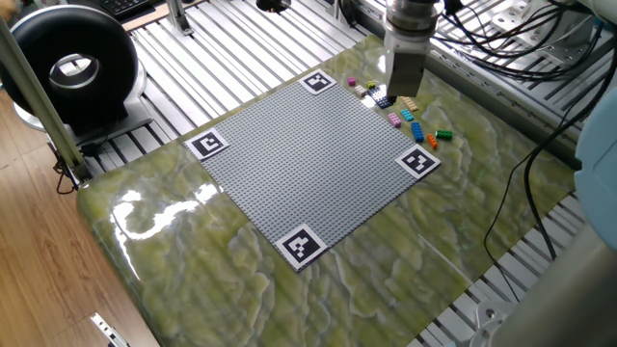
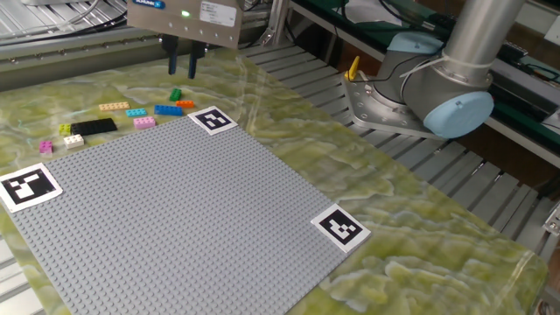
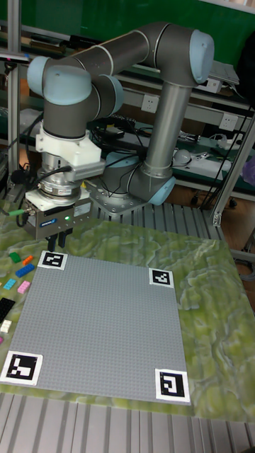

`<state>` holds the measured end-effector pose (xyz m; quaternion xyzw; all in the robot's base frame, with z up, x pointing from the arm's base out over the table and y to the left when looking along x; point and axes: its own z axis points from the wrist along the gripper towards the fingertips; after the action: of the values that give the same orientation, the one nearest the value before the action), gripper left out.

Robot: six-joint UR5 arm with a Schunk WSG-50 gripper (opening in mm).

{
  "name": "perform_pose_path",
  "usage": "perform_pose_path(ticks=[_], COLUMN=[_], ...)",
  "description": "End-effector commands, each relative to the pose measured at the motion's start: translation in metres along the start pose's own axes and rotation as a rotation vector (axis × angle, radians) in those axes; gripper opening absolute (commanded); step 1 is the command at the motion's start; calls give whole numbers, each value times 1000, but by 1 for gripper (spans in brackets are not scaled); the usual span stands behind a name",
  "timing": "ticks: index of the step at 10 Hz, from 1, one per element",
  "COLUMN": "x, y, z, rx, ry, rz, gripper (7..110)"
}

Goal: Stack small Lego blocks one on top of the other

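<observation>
Grey arm (image 3: 166,92) bent over, pincer (image 2: 182,63) pointing down above the small Lego blocks (image 2: 168,110), fingers parted, empty.

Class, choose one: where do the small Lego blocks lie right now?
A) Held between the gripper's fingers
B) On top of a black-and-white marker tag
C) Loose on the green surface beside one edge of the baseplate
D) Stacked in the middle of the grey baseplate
C: the small Lego blocks lie scattered on the green surface just off the baseplate edge, with the gripper open and empty above them.
</observation>
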<state>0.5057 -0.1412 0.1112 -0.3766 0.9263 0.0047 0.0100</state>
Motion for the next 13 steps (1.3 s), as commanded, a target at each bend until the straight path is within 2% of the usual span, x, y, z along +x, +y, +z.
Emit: perform_pose_path(ticks=[1, 2, 3, 5, 6, 7, 8, 9, 11, 12, 13], x=[6, 13, 13, -8, -9, -6, -11, -10, -14, -10, -7], y=[1, -11, -21, -12, -11, -16, -12, -17, -14, -13, -7], z=[-1, -1, -1, -1, -1, -1, -1, -1, -1, -1, -1], rx=[-16, 32, 73, 35, 30, 52, 38, 56, 45, 39, 15], ry=[14, 36, 37, -45, -50, -37, -55, -52, -66, -50, -42], rz=[60, 78, 84, 43, 14, -24, -69, -65, -76, -72, -53], gripper=[44, 44, 44, 44, 22, 22, 22, 22, 22, 44, 44])
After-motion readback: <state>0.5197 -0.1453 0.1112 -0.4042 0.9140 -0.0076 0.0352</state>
